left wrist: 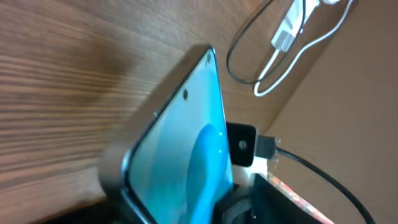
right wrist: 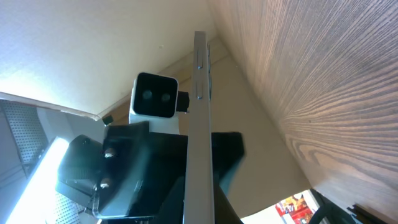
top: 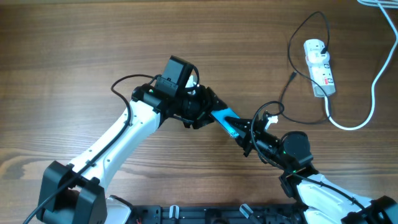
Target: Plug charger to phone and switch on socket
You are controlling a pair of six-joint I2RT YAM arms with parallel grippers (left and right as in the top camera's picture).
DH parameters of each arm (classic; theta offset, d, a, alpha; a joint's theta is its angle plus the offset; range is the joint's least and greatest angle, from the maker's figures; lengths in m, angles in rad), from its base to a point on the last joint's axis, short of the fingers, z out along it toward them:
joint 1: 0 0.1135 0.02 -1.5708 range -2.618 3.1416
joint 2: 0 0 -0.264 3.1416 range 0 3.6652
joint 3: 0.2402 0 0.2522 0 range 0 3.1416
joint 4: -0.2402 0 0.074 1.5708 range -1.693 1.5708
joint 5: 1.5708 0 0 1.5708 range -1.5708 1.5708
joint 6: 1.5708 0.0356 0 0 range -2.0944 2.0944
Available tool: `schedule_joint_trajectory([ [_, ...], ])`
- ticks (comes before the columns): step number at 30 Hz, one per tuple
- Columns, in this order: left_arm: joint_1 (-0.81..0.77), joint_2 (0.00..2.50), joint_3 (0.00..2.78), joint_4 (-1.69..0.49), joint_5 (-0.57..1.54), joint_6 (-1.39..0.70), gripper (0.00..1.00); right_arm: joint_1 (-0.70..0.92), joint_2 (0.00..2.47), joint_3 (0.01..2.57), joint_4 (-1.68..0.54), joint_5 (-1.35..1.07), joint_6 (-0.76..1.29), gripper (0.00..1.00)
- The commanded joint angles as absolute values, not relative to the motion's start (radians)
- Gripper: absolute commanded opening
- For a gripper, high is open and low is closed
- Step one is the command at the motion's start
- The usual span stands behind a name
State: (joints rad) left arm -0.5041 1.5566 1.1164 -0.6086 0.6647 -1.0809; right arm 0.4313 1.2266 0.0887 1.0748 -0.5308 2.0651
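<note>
Holding the phone in the air in the right claw, with the charger lying far from it.

At the left, the left gripper [top: 204, 107] has its jaws around one end of the phone [top: 225, 117], but I cannot tell if they press on it. The right gripper [top: 247, 134] is clamped tight on the other end. If the left side has no real hold, or the arms pull differently, the thin phone may twist and drop on the table [top: 74, 50]. It is flat, with a bright cyan screen and dark edges, and it is tilted above the wood. Further right, the charger [top: 290, 42] and the socket [top: 319, 67] lie well apart from it, and no claw is free for them.
</note>
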Motion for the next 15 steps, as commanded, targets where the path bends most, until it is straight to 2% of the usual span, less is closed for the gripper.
schedule_joint_trajectory([
  [1, -0.509, 1.553, 1.112, -0.588, 0.626, -1.108, 0.48, 0.435, 1.22, 0.12, 1.091, -0.544, 2.072, 0.04],
  [12, -0.535, 1.554, 1.112, -0.57, 0.55, -1.112, 0.48, 0.435, 1.219, 0.12, 1.104, -0.57, 2.072, 0.04],
  [15, -0.54, 1.554, 1.112, -0.55, 0.548, -1.116, 0.45, 0.435, 1.219, 0.12, 1.112, -0.57, 2.072, 0.04],
])
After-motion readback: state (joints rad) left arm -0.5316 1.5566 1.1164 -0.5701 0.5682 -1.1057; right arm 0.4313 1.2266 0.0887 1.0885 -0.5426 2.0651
